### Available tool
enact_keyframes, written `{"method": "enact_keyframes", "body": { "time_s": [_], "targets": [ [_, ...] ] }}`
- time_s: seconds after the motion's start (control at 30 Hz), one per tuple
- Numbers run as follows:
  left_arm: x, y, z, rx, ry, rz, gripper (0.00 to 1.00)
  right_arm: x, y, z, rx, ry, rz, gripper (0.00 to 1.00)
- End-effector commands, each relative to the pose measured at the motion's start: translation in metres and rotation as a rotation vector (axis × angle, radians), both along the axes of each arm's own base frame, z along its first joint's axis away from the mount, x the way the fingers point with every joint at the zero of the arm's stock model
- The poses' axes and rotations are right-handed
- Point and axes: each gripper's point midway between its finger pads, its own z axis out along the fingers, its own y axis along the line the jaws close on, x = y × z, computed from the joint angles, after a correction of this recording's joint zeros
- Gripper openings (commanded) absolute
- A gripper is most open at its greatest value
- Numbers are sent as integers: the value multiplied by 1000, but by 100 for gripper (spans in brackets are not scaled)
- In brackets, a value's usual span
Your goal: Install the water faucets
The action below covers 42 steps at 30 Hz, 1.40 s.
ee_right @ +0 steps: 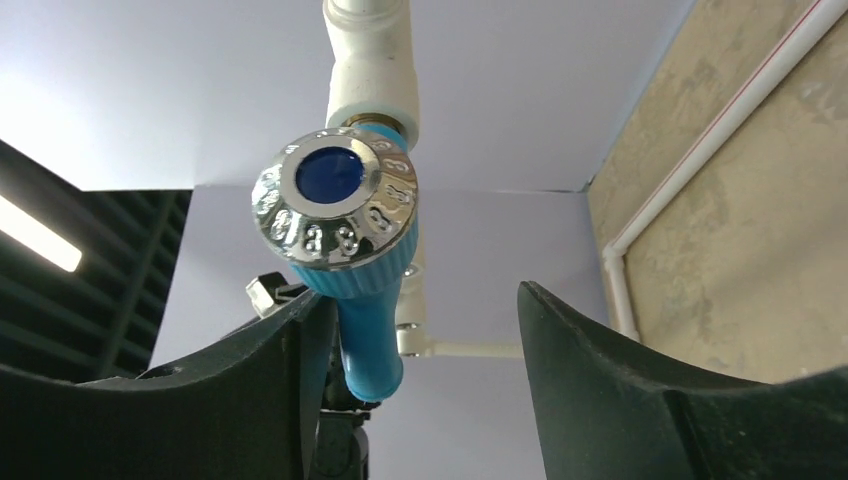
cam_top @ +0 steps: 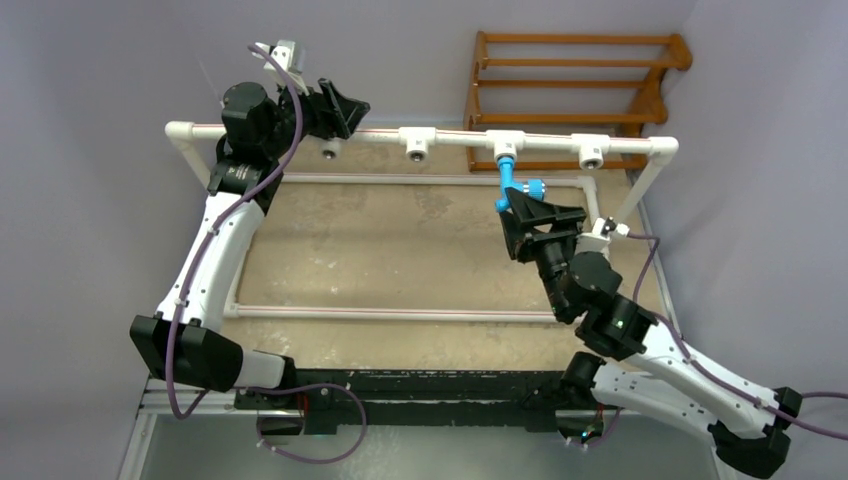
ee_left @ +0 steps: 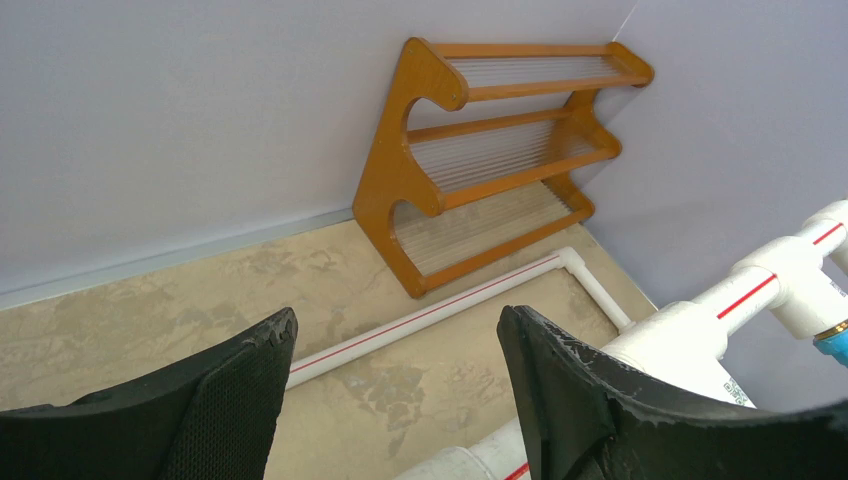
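The bright blue faucet (cam_top: 511, 186) hangs spout-down from the third white tee (cam_top: 506, 148) on the raised white pipe (cam_top: 450, 140). My right gripper (cam_top: 545, 207) is open just in front of it. In the right wrist view the faucet (ee_right: 362, 300), with its chrome knob (ee_right: 336, 205), sits between the jaws against the left finger (ee_right: 270, 390); the right finger stands well apart. My left gripper (cam_top: 350, 115) is open and empty by the pipe's left part. In the left wrist view (ee_left: 395, 350) a sliver of the blue faucet (ee_left: 836, 352) shows at the right edge.
Three more white tees (cam_top: 328, 148), (cam_top: 417, 143), (cam_top: 592, 150) on the pipe hold no faucet. A white pipe frame (cam_top: 400, 314) lies on the tan table. A wooden rack (cam_top: 575, 95) stands at the back right against the wall.
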Motion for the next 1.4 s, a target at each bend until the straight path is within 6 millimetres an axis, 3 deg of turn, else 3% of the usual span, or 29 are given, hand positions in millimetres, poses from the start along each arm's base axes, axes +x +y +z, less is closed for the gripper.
{"method": "enact_keyframes", "body": {
  "time_s": [0.0, 0.1, 0.27, 0.4, 0.53, 0.63, 0.8, 0.9, 1.07, 1.13, 1.37],
  "targets": [
    [8, 11, -93, 49, 301, 47, 73, -7, -34, -3, -161, 25, -89, 70],
    [8, 11, -93, 48, 300, 46, 73, -15, -49, 3, -268, -9, -108, 75],
    [8, 11, -95, 49, 305, 46, 73, -31, -83, 35, -492, -123, -155, 78],
    [9, 11, -95, 50, 306, 48, 73, -39, -94, 60, -719, -196, -151, 78],
    [9, 11, -96, 50, 308, 47, 73, -41, -89, 82, -1006, -290, -102, 86],
    [9, 11, -96, 50, 307, 46, 73, -41, -82, 97, -1202, -377, -57, 87],
    [9, 10, -96, 47, 307, 39, 73, -39, -60, 104, -1518, -524, 65, 84],
    [9, 9, -96, 47, 308, 39, 73, -34, -44, 89, -1734, -584, 188, 84],
    [9, 10, -96, 47, 308, 38, 73, -28, -27, 17, -2168, -629, 562, 81],
    [9, 10, -96, 47, 309, 39, 73, -25, -31, 3, -2293, -630, 635, 84],
    [9, 10, -96, 48, 308, 40, 73, -9, -38, 37, -2492, -710, 510, 86]
  ]
}}
